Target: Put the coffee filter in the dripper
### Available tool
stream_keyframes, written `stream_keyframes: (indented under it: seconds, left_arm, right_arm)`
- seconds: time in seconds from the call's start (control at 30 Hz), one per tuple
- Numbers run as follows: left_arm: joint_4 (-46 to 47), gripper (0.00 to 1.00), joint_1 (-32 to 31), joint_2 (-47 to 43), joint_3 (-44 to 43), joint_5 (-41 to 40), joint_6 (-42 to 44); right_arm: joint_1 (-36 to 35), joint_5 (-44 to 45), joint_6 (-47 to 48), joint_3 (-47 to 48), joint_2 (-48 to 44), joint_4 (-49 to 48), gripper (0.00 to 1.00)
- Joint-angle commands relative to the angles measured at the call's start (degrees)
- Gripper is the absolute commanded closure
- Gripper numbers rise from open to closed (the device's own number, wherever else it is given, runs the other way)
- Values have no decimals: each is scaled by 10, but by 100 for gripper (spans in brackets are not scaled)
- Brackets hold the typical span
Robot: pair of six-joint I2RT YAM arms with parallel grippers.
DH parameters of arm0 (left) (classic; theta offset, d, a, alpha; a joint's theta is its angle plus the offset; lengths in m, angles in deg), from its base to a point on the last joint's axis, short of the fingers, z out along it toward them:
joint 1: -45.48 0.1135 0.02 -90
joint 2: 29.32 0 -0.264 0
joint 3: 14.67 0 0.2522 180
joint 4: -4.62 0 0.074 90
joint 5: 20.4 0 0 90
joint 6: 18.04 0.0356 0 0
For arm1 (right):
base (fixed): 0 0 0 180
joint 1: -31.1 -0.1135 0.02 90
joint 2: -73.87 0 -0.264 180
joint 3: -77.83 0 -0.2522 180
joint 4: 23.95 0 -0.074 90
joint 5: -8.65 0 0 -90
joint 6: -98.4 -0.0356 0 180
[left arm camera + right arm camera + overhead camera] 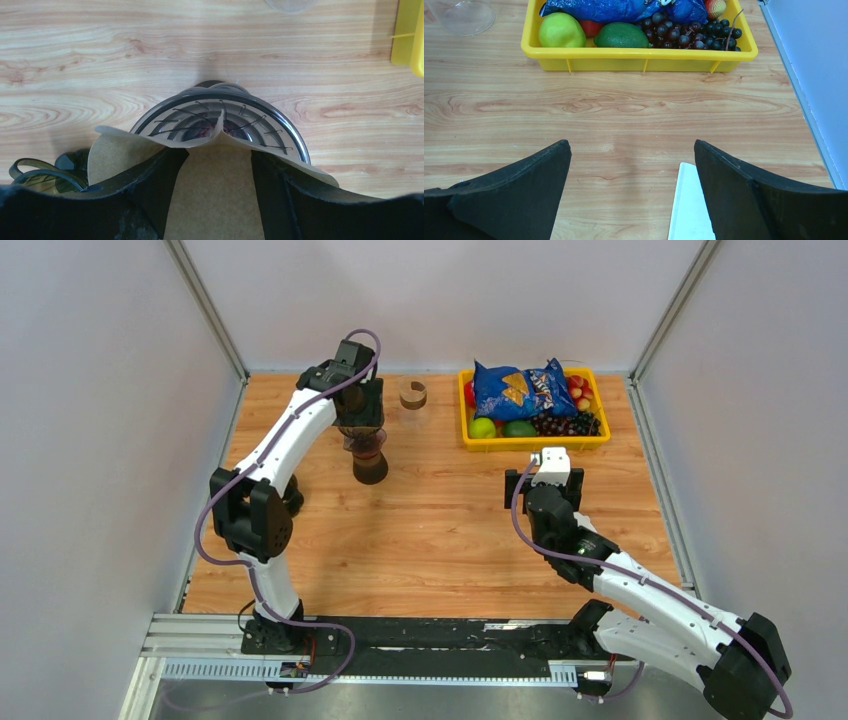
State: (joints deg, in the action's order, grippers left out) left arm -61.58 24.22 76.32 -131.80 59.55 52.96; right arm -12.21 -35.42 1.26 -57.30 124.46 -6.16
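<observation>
The clear ribbed dripper [366,440] stands on a dark brown server at the back left of the wooden table. In the left wrist view I look down into its round rim [287,131]. The brown paper coffee filter [215,195] lies over the near side of the dripper, creased at its far edge and dipping into the cone. My left gripper [218,151] is right above it, its fingers spread on the paper; the filter fills the gap between them. My right gripper [631,145] is open and empty, well above bare table near the tray.
A yellow tray [535,444] of fruit and a blue chip bag stands at the back right; its front wall [639,52] faces the right gripper. A clear glass [413,395] holding a brown roll stands between dripper and tray. White walls enclose the table.
</observation>
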Motion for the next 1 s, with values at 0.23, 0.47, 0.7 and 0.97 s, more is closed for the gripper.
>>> stream_keyframes:
  seconds: [0.23, 0.47, 0.7, 0.97]
  left_arm:
    - [-20, 29, 2, 0, -1, -7, -3]
    - [-20, 39, 2, 4, -1, -8, -2]
    - [-21, 40, 2, 14, 2, -7, -2]
    - [-14, 41, 2, 17, 20, -2, -2]
  right_arm:
    - [2, 0, 8, 21, -1, -5, 0]
    - [2, 0, 8, 21, -1, -5, 0]
    - [2, -1, 9, 22, 3, -5, 0]
    - [3, -1, 11, 24, 12, -5, 0]
